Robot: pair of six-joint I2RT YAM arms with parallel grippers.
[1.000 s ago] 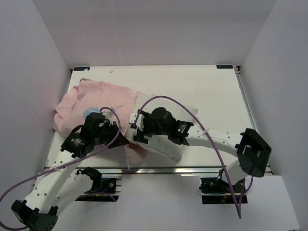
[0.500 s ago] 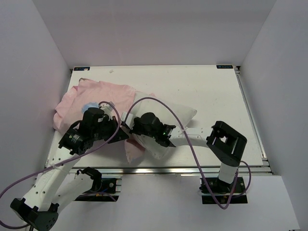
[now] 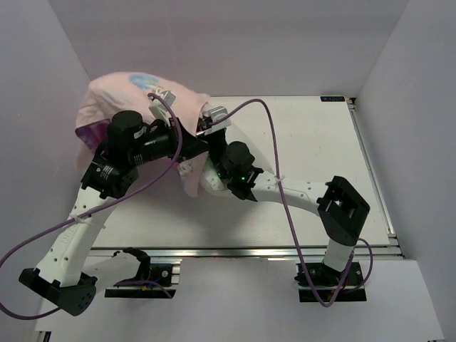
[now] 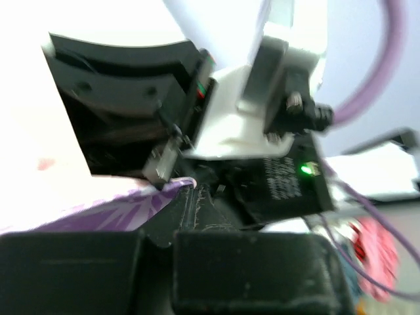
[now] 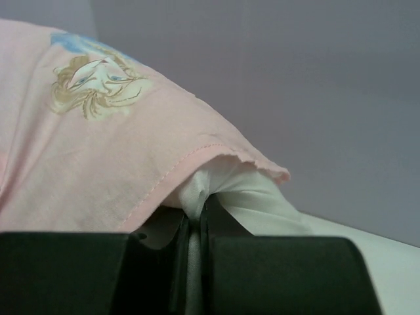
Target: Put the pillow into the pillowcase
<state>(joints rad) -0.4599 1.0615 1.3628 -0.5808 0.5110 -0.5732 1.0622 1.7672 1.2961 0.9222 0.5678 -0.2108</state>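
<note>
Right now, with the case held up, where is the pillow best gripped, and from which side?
Grip the pillow by the bare white fold poking out under the pillowcase hem, coming from the open-mouth side. The rest is covered by cloth; that fold is exposed and thin enough to pinch. The right end effector is shut on it.

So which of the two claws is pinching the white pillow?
The right claw: its wrist camera shows it nipping white pillow fabric just under the pink pillowcase hem. The left claw grips the pillowcase's purple edge instead.
</note>
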